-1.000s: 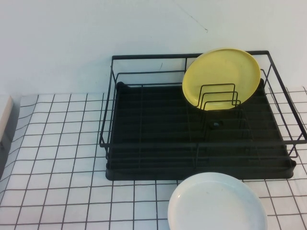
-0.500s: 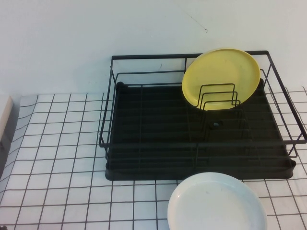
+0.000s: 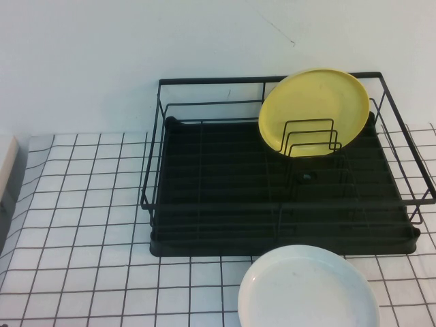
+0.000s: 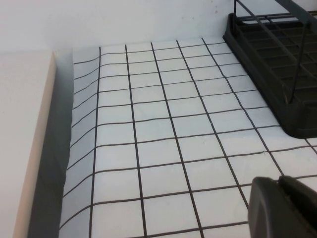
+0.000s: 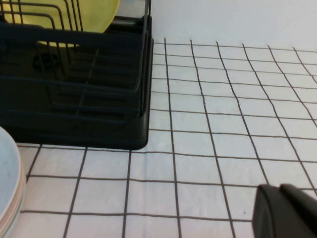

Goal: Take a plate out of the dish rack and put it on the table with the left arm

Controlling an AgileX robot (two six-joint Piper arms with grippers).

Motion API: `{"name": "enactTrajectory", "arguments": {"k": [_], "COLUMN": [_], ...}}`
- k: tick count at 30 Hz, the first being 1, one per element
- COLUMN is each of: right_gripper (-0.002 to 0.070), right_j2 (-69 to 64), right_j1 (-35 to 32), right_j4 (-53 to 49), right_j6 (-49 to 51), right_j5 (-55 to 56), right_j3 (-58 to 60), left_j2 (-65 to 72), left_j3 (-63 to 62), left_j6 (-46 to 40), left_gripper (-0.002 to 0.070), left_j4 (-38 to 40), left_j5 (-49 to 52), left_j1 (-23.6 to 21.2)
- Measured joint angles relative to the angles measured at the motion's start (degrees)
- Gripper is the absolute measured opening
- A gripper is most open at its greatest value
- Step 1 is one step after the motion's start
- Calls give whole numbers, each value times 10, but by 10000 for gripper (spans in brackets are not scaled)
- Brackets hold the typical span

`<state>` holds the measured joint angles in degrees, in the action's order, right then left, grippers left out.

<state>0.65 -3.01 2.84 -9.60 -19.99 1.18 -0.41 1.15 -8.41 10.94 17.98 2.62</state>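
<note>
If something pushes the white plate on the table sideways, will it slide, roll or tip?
The white plate lies flat on a stack of plates on the table, so it would probably slide, not roll or tip. Its smooth surface suggests little grip. It looks rigid, perhaps breakable. The left gripper and right gripper hover apart from it.

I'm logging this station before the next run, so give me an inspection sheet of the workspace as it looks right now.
Surface: table, white with a black grid.
Job's things: white plate lies flat on a stack of plates on the table in front of the dish rack; task looks done.
Clutter: yellow plate stands upright in the rack's dividers.
Grippers: left pincer low over bare table beside the rack; right pincer low over the table on the rack's other side.
Cables: nothing seen.
Surroundings: white wall; pale block at the table's left edge.
</note>
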Motion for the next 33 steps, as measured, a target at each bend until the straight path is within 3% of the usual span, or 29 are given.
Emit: {"name": "enactTrajectory", "arguments": {"k": [33], "right_gripper": [-3], "right_j2": [0], "right_j1": [0], "right_j4": [1], "right_j6": [0], "right_j5": [0], "right_j3": [0], "left_j2": [-1], "left_j3": [-2], "left_j6": [48], "left_gripper": [-2], "left_j4": [-48], "left_j5": [9], "left_j1": [0]}}
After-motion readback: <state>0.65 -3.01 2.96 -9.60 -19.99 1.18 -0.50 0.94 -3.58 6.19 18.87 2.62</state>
